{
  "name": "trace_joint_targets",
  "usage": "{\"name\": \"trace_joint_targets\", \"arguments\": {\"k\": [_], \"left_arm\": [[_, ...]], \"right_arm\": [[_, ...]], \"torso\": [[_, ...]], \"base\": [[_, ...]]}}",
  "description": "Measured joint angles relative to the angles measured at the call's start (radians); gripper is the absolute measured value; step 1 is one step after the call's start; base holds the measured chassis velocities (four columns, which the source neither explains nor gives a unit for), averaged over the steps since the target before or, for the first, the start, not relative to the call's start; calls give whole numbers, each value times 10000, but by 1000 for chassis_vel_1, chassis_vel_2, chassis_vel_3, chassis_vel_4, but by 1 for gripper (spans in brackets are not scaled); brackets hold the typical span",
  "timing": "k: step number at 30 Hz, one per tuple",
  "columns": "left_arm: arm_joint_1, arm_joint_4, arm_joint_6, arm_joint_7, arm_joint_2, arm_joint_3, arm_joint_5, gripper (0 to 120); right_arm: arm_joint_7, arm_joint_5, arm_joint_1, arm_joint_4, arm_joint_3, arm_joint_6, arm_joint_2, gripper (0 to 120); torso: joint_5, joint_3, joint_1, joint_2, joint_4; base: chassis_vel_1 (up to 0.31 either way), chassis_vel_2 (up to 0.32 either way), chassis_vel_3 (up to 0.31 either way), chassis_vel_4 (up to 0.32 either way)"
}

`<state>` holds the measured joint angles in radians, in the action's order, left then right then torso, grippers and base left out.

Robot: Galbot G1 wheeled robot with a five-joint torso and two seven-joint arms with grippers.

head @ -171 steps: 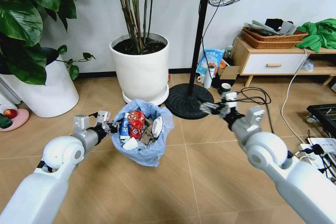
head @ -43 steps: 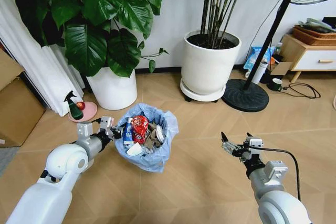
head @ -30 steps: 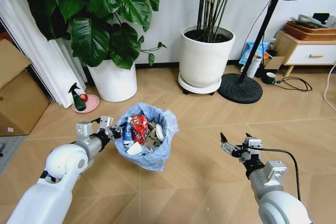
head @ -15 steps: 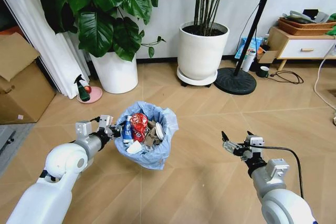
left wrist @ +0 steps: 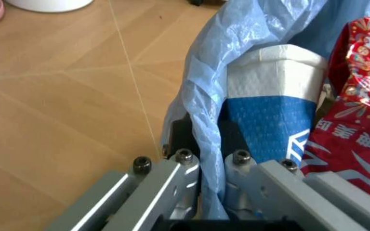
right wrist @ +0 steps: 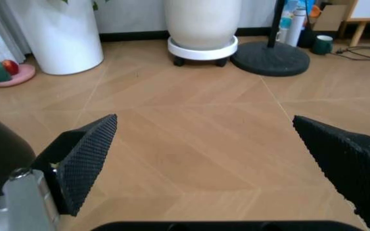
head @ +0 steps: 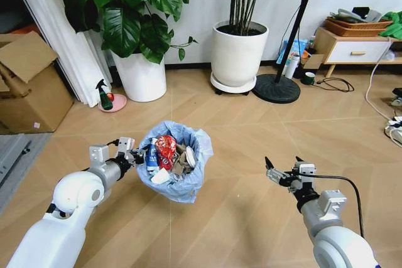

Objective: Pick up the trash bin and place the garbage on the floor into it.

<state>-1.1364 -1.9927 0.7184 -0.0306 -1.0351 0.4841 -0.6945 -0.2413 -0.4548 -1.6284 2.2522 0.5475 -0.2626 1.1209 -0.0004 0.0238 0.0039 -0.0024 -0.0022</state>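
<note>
So the left end effector (head: 130, 154) is pinching the rim of the trash bin (head: 174, 177), fingers (left wrist: 183, 174) clamped tight on the blue bag liner (left wrist: 205, 120) right at the edge. In the left wrist view the plastic is running down between the two fingers, with a blue-and-white paper cup (left wrist: 270, 118) and a shiny red wrapper (left wrist: 355, 110) sitting just inside the bag. The bin is hanging out in front of the robot on its left side, over the herringbone floor (head: 239, 149), and it's stuffed: red wrapper (head: 165, 147), white paper wads (head: 159, 177), a white disc (head: 189, 156) leaning at the far side, all piled inside the liner.

The right end effector (head: 280, 175) is hovering out on the right, well apart from the bin, spread wide and gripping nothing; the right wrist view is looking straight between its two black pads (right wrist: 85, 159) at bare floor.

Behind it all there's a big white plant pot (head: 239, 53), another white pot (head: 142, 77) with a leafy plant, and a green spray bottle (head: 102, 94) beside it.
</note>
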Motion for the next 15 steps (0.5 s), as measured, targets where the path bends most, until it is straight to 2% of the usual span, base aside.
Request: {"name": "trace_joint_targets", "arguments": {"k": [2,5,7,10,13,15], "left_arm": [[-2,0,-1,-1,-30,-29,18,0],[-1,0,-3,0,-57,-35,30,0],[2,0,-4,0,-70,-35,31,0],[0,-15,-4,0,-69,-17,31,0],[-42,-54,-4,2,-56,10,31,0],[-74,-79,-4,6,-44,30,31,0]], "right_arm": [[4,38,-19,20,0,2,13,100],[5,47,-29,35,-12,4,25,100],[6,53,-32,35,-16,5,-12,100],[10,54,-20,35,-22,6,-73,100],[12,54,13,33,-55,12,-91,100],[14,55,30,25,-88,13,-90,100]], "torso": [[-9,1,1,0,-2],[0,1,1,0,-1],[-10,1,1,0,1],[1,1,0,0,-1],[-10,1,1,0,0],[-4,1,1,0,0]], "base": [[163,-191,-183,179],[172,-197,-182,198],[196,-198,-187,202],[200,-194,-201,205],[211,-201,-215,206],[222,-206,-217,213]]}}
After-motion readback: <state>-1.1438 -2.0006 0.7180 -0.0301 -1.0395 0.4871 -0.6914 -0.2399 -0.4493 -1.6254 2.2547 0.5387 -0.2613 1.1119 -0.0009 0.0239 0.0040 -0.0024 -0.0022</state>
